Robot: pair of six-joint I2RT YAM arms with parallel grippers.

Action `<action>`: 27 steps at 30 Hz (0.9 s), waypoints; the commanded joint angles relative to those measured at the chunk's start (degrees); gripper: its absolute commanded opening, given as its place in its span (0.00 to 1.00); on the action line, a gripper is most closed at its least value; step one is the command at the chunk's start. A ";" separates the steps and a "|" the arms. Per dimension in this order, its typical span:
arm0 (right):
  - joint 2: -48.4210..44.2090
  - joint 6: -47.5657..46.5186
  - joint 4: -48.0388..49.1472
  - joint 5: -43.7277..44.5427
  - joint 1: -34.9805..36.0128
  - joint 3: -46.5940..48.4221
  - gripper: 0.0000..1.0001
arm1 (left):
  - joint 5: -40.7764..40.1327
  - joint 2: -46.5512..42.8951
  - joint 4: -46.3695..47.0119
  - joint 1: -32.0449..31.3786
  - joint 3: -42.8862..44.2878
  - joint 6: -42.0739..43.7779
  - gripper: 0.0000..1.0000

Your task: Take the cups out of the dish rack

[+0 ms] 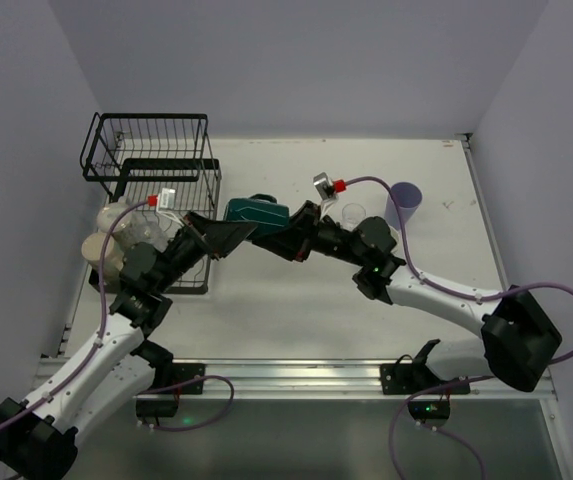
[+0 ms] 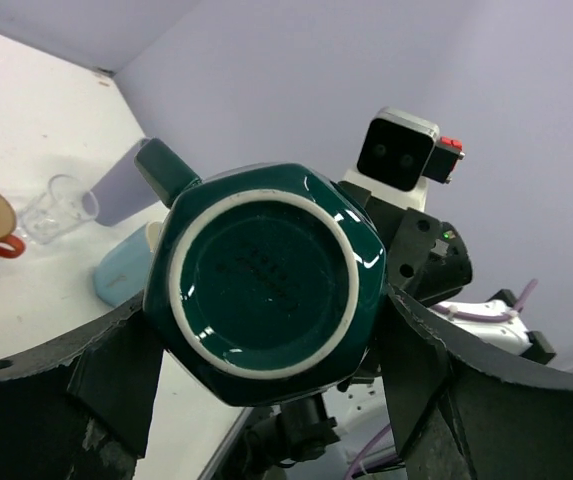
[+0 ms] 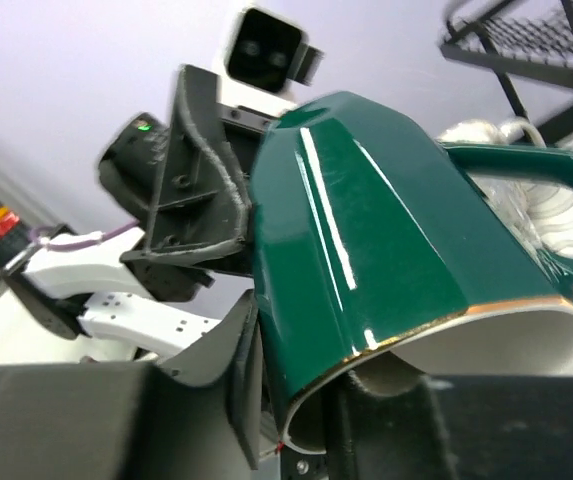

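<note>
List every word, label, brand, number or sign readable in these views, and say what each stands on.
Faint stamped lettering on the underside of the dark green glazed mug: too blurred to read.
No other word, label, brand, number or sign is legible in any view.

A robotics lab test cell: bare white walls [image 1: 296,60] box in a white counter [image 1: 296,310], with two cabled arms [image 1: 436,295] bolted to a metal rail [image 1: 296,375].
</note>
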 commanded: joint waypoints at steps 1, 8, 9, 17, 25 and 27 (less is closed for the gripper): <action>-2.48 -0.69 6.26 0.50 0.39 0.44 0.12 | 6.46 -0.03 4.67 -0.64 0.71 3.81 0.71; -11.80 -11.32 -21.36 6.47 0.30 1.40 0.00 | 3.84 -0.47 -23.10 -0.64 13.88 24.29 1.00; -12.59 -12.28 -25.00 7.87 0.30 2.45 0.00 | 3.31 -0.73 -24.60 -0.64 14.50 25.52 1.00; -13.40 -20.46 -56.53 16.31 0.22 7.46 0.00 | -17.56 -1.79 -47.28 -0.64 22.32 38.27 1.00; -2.15 -29.15 -80.30 27.56 -0.58 20.37 0.00 | -33.42 -8.46 -51.52 -0.64 18.21 44.34 1.00; 3.01 -30.66 -86.10 31.86 -0.66 24.84 0.00 | -36.06 -10.22 -49.85 -0.63 14.87 44.69 1.00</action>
